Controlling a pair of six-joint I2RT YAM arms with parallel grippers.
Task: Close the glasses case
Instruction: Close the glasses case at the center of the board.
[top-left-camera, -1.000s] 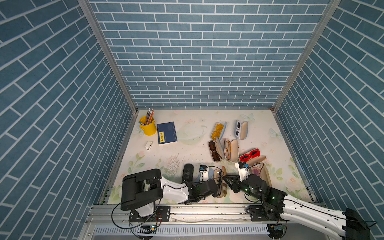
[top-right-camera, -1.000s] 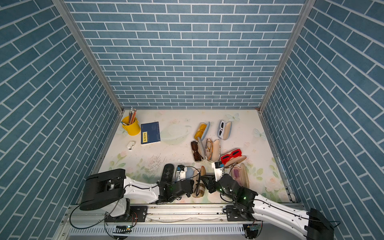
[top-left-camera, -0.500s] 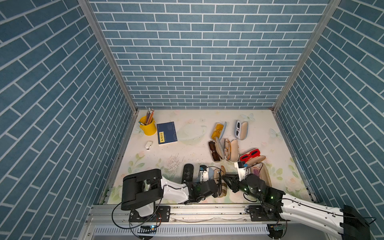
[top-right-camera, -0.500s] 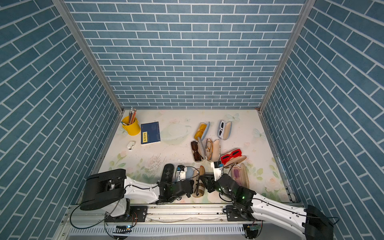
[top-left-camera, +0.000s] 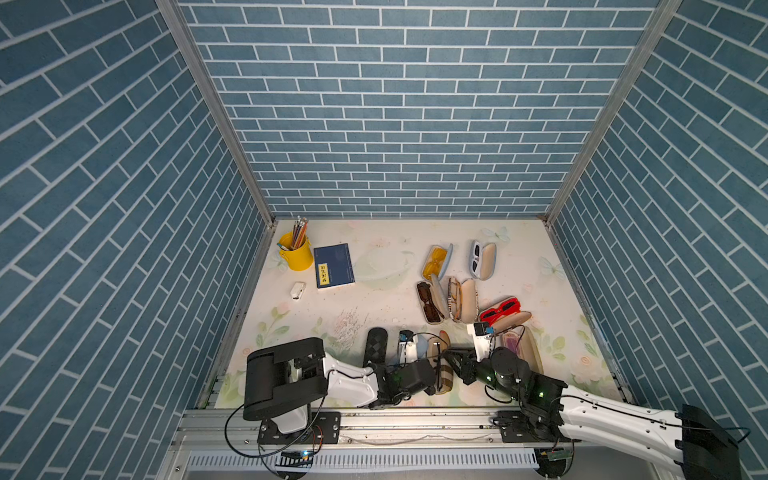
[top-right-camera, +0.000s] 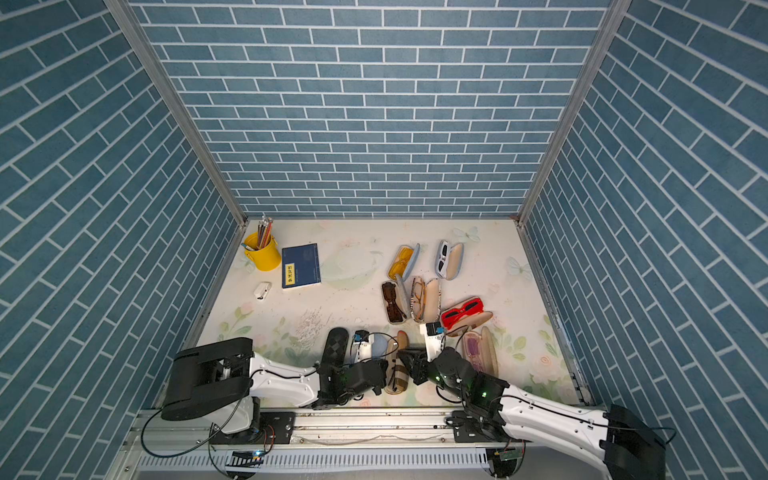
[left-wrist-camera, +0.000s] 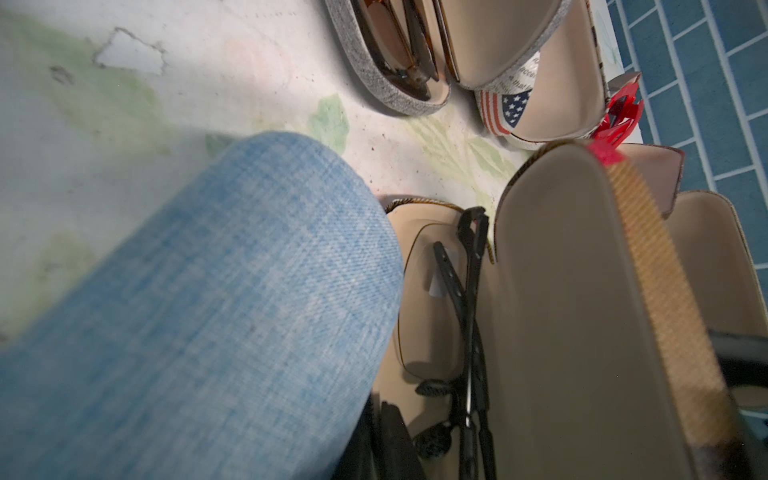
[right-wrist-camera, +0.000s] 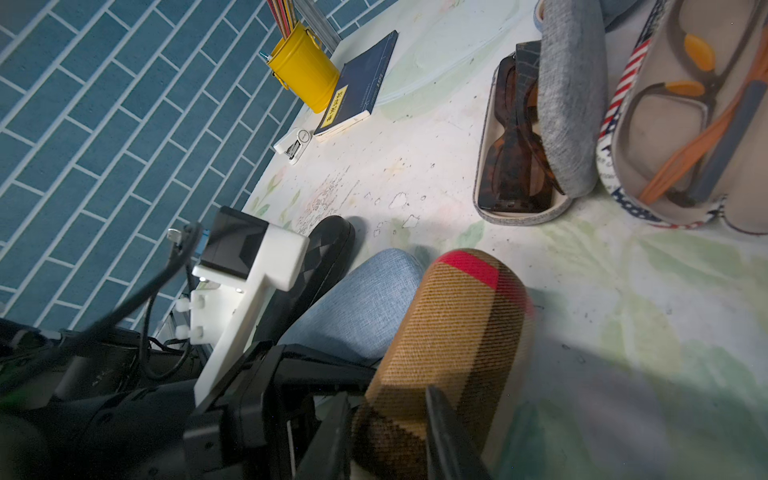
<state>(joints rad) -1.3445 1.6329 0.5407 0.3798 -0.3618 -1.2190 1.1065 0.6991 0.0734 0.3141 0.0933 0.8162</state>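
The glasses case (top-left-camera: 443, 372) (top-right-camera: 395, 374) is tan plaid with a red stripe and lies at the table's front, between both arms. It is open: black glasses (left-wrist-camera: 465, 299) rest in its beige base. Its lid (left-wrist-camera: 573, 316) stands raised over them. My right gripper (right-wrist-camera: 390, 440) (top-left-camera: 452, 362) is part shut, its fingers against the lid's outer side. My left gripper (left-wrist-camera: 386, 440) (top-left-camera: 433, 377) is shut, its tips against the base's rim next to a blue fabric case (left-wrist-camera: 208, 311). I cannot tell whether it pinches the rim.
A black case (top-left-camera: 375, 349) and the blue case (top-left-camera: 419, 345) lie left of the plaid one. Several open cases with glasses (top-left-camera: 440, 299) crowd the middle right. One with purple glasses (top-left-camera: 519, 353) lies by the right arm. Yellow pencil cup (top-left-camera: 296, 253), blue book (top-left-camera: 333, 266) and a small white object (top-left-camera: 297, 291) stand at back left.
The left jaws have closed a touch more. My right gripper has moved slightly left, tipping the lid further toward closed.
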